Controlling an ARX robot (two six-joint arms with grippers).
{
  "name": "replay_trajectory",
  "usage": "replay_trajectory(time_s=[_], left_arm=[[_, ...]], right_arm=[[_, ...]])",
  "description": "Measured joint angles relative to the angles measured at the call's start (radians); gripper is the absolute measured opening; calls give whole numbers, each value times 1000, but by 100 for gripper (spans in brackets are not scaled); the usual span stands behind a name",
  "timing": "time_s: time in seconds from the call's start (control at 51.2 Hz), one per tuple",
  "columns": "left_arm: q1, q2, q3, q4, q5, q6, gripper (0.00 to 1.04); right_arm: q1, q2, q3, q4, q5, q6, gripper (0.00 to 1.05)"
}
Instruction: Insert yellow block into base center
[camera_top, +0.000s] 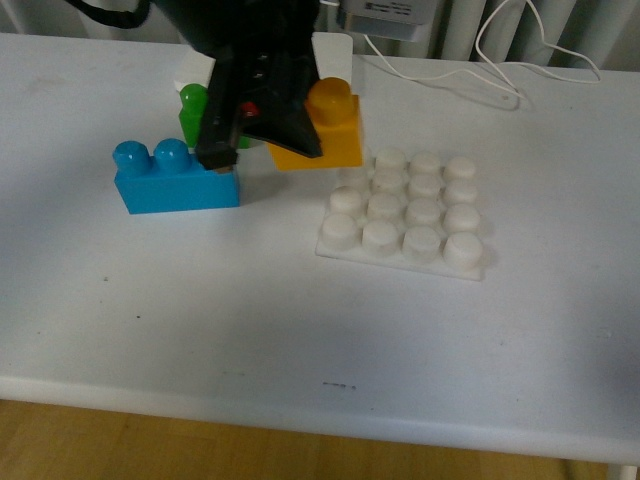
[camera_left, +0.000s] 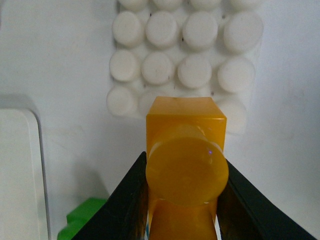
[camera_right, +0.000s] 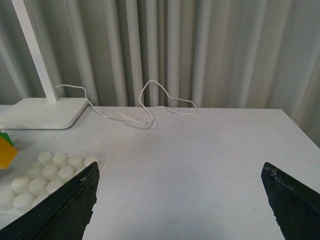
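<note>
One yellow block (camera_left: 186, 131) in left tool (camera_left: 185, 167)

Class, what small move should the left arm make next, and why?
Probably carry the yellow block sideways until it hangs over the middle studs of the base. The left gripper already clamps the block, but it sits at the base's edge, not over its centre.

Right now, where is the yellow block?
In the front view the yellow block is clamped in the left gripper, just off the base's far left corner, with the blue brick to its left.
</note>
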Motion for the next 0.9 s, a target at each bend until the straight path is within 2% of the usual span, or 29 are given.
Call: replay_trajectory(time_s=[0.351, 0.898], left_arm=[[-71, 158, 181, -31, -7, -48, 32], [-92, 289, 342, -105, -7, -39, 32]], right_arm=[[0, 0, 0, 0, 0, 0, 95], [0, 0, 0, 0, 0, 0, 95]])
